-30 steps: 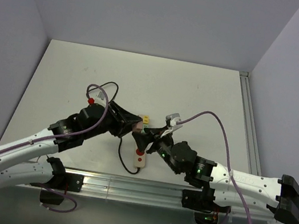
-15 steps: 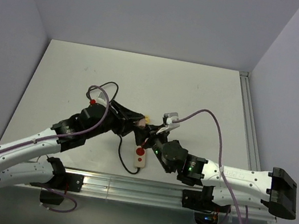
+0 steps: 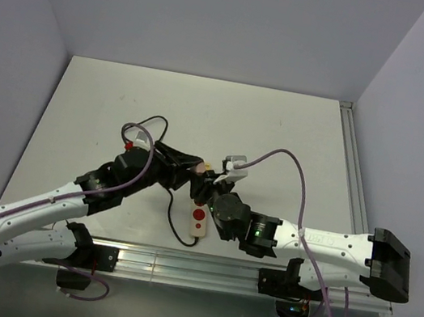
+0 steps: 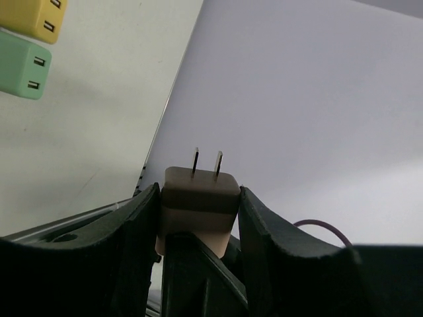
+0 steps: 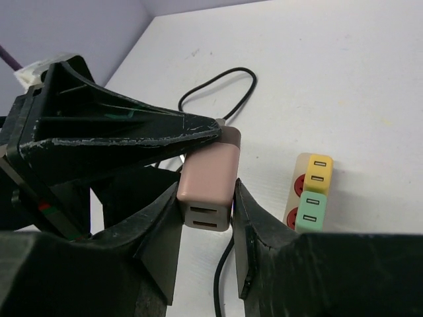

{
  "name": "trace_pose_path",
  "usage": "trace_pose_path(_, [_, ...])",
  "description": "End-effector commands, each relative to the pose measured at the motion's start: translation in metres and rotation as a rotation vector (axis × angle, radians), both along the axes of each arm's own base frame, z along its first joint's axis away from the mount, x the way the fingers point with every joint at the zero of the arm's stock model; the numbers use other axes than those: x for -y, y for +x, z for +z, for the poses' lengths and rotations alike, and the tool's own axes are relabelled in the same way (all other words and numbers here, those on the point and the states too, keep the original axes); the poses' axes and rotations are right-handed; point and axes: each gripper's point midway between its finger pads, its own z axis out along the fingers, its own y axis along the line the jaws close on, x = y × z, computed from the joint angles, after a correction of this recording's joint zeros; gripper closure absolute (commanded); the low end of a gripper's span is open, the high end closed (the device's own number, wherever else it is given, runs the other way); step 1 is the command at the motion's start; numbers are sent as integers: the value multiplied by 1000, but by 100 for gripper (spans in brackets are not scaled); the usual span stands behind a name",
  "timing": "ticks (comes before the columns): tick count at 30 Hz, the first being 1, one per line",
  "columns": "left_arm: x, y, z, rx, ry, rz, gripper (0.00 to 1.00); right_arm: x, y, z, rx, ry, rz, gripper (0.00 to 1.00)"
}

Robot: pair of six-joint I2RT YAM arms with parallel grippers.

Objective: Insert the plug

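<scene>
Two pincers, one plug
Left pincer point(image 4: 198, 193) clamped on the pinkish-brown two-prong plug block point(image 5: 206, 185), right pincer point(image 5: 205, 198) snug against its sides too, beige plastic power strip point(image 5: 295, 198) just beside.

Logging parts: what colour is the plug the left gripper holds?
The plug is dusty pink, one end browner; right wrist view shows it best.

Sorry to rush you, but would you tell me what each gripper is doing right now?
Left gripper: closed on the plug, with its prongs pointing away from the fingers.
Right gripper: closed on the same plug, at the opposite end.
</scene>
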Motion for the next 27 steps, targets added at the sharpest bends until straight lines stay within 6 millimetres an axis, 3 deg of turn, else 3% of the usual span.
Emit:
trace_pose_path(1, [4,-3,19,65,-11,-27,59,-4,4,27,-8,60,-51,100])
trace_pose_path(2, [-3,4,19,105,37,13,43,-4,4,28,-20,64,-52,100])
trace_pose_path(3, [-12,2,8,83,97,29,14,0,2,19,-39,24,-55,100])
trace_pose_path(6, [-37,15,9,147,201,127,1,12,-4,6,-85,-15,-45,100])
trace_pose_path(10, [-77,25,26,251,331,243,1,29,-13,-13,-159,-66,-10,100])
trace_pose_path(11, [-84,25,21,268,412,236,0,34,-15,-11,-171,-58,1,100])
trace_pose_path(13, [-94,29,24,292,488,255,1,32,-31,-27,-250,-121,117,100])
trace_pose_path(14, [-96,30,20,315,549,237,0,39,-21,-26,-282,-118,112,100])
trace_pose_path(15, [-95,31,18,333,573,221,1,31,-38,-38,-373,-141,258,100])
trace_pose_path(16, [-92,30,14,352,584,189,2,32,-38,-43,-411,-165,299,100])
trace_pose_path(17, [-87,32,17,405,595,165,3,41,-19,-46,-464,-172,274,100])
trace_pose_path(21, [-70,29,0,460,593,61,8,57,-19,-72,-649,-357,288,100])
trace_pose_path(27, [-55,22,-49,418,633,-62,12,48,-16,-92,-794,-419,328,100])
